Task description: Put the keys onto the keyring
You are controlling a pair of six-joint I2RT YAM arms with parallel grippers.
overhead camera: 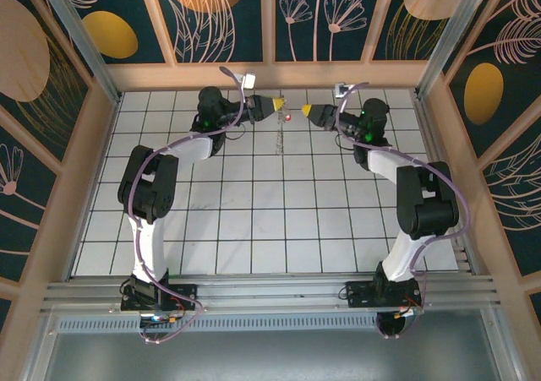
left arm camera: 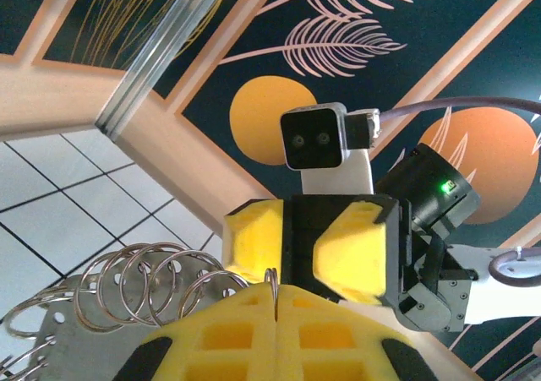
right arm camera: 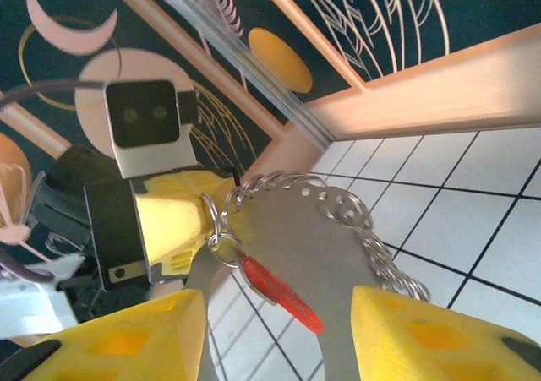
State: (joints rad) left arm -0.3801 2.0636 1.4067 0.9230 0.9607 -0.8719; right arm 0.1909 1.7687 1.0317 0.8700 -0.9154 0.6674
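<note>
Red key (right arm camera: 279, 292) hangs from the silvery keyring (right arm camera: 338, 208) clamped in the left gripper (left arm camera: 275, 295); the right gripper (overhead camera: 308, 110) stands open just beside it.

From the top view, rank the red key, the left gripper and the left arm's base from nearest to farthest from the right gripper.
From the right gripper:
1. red key, just to its left, between the grippers.
2. left gripper, just beyond the key.
3. left arm's base, at the near edge, far left.
</note>
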